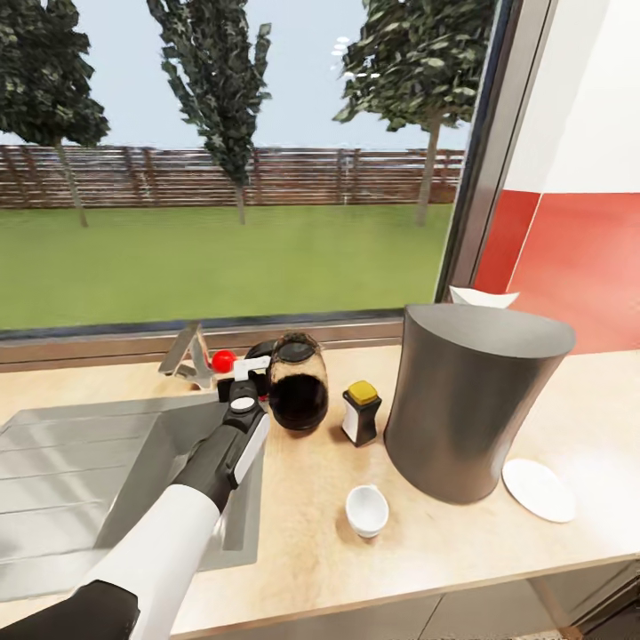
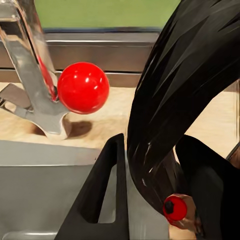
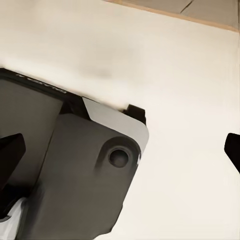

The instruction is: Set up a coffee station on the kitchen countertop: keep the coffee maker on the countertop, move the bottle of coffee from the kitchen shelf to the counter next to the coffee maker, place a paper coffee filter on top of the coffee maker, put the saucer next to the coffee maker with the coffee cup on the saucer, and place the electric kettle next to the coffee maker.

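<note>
Centre of the head view, on the pale beige table (image 1: 311, 542) beside the steel sink (image 1: 80, 480): the left hand (image 1: 252, 372) grips the black loop handle of the clear glass rounded kettle (image 1: 298, 384), fingers (image 2: 107, 195) clamped either side of the handle in the left wrist view. Kettle stands upright, base on the table, just left of the small squat brown bottle with yellow cap (image 1: 362, 412).

Right of centre: tall dark grey waisted coffee maker (image 1: 471, 400), white folded paper filter (image 1: 482, 297) showing at its far top edge. Tiny white cup (image 1: 366, 509) sits on bare table in front, apart from the flat white saucer (image 1: 539, 489) at lower right, so cup-on-saucer looks not yet done.

Right hand (image 3: 122, 150): fingertip ends sit wide apart at the frame edges of its wrist view, nothing held between them.

Risks, as judged: kettle sits close to the sink rim and to a chrome tap with red ball knob (image 1: 223, 360); a careless release or sideways pull could tip it into the basin or knock the bottle.

No legible brands, labels or writing anywhere.
</note>
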